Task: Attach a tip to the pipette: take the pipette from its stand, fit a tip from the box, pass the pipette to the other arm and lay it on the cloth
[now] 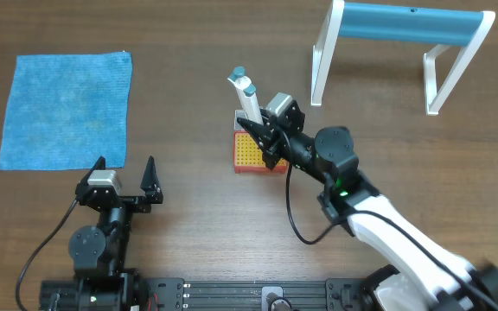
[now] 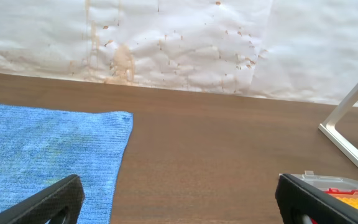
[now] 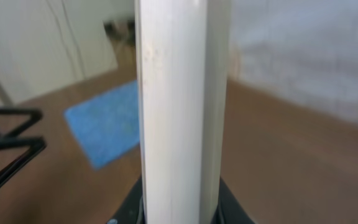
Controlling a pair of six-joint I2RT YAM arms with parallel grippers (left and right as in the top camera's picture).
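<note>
Top view: right gripper [image 1: 264, 131] clamps the pipette [image 1: 247, 97] upright, apparently over the tip box [image 1: 247, 155]; left gripper [image 1: 125, 164] stands spread wide and empty. Its shaft end is hidden, so an off-centre press could seat badly or shove the tip box.

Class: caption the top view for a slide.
Right end effector holds the pipette at the tip box; cloth lies left.
</note>
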